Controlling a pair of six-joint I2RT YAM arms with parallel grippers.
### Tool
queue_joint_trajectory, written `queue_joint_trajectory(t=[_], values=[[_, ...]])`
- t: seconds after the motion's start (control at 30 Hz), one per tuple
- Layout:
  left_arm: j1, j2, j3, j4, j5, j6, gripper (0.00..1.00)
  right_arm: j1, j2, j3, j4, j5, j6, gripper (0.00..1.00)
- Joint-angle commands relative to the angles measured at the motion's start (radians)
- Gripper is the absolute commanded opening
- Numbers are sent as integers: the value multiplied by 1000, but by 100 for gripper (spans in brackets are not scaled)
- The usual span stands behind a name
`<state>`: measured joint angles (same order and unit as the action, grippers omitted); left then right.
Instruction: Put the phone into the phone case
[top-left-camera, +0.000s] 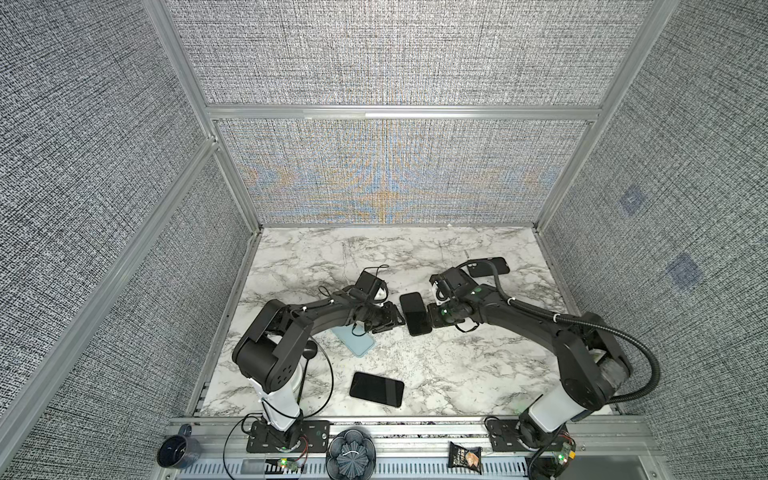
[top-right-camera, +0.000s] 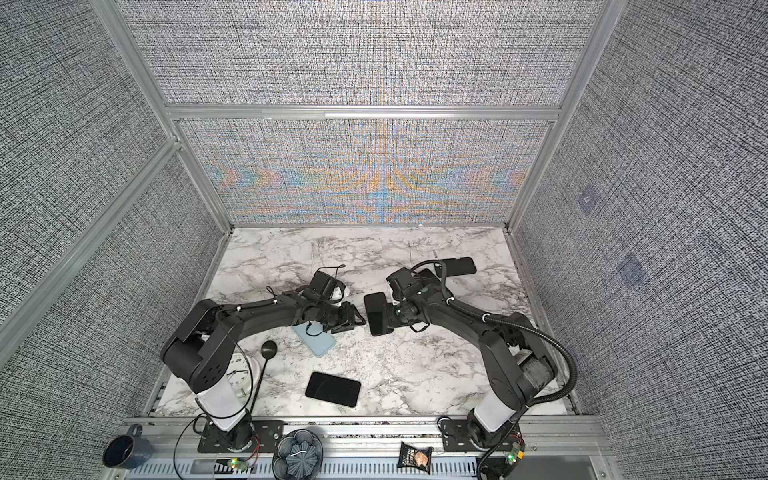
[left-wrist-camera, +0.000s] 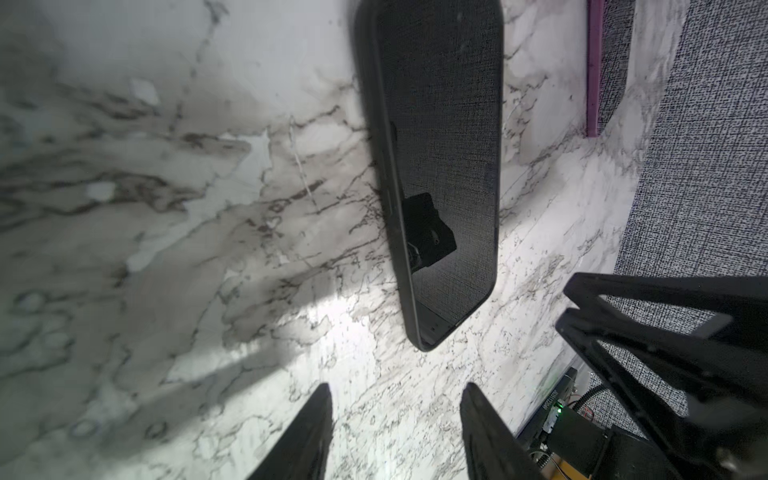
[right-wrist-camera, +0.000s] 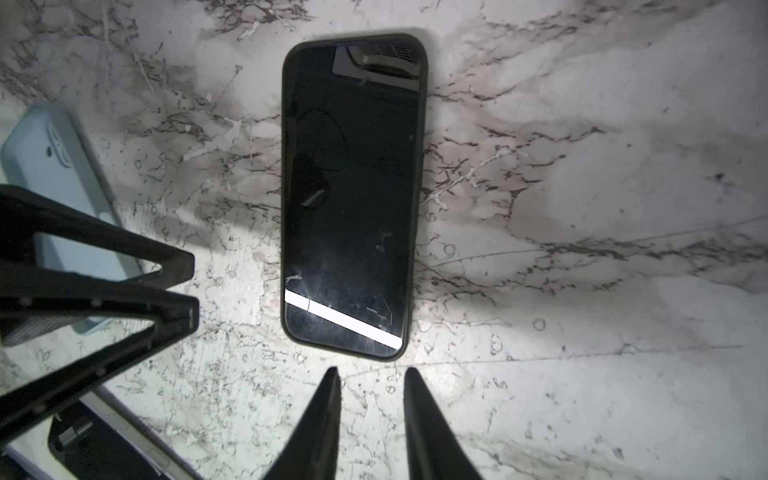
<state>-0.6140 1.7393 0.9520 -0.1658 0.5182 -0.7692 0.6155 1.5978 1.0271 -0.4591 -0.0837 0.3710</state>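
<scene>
**Phone seated in its case, both grippers clear.** The phone (right-wrist-camera: 351, 195) lay flat and screen-up on the marble table (top-left-camera: 457, 365), inside the black phone case (left-wrist-camera: 376, 124), whose rim framed it. The left gripper (top-left-camera: 392, 323) stood just left of the phone with its jaws moderately wide and empty. The right gripper (top-left-camera: 433, 318) stood just right of it with its jaws narrowly parted and empty. Neither touched the phone. A light blue case (top-left-camera: 355, 338) lay near the phone, to its front-left. A second dark phone (top-left-camera: 376, 389) lay well in front of it.
</scene>
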Motion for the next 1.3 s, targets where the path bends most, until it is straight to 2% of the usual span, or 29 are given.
queue_joint_trajectory(t=[0.0, 0.07, 0.3, 0.5, 0.87, 1.27], values=[[4, -25, -11, -15, -24, 23, 53, 19, -21, -15, -20, 38, -4, 35], [9, -42, -23, -17, -24, 26, 54, 36, -24, -21, -23, 52, -8, 40], [26, -138, -101, -13, -43, 35, 71, 126, -23, -25, -39, 140, -9, 62], [37, -132, -110, -23, -13, 50, 72, 189, -8, -87, -23, 222, -21, 69], [41, -103, -130, 46, 7, 27, 72, 216, 85, -66, 30, 329, -92, 70], [45, -44, -69, 15, 13, 44, 72, 177, 167, -41, 110, 320, -90, 69]])
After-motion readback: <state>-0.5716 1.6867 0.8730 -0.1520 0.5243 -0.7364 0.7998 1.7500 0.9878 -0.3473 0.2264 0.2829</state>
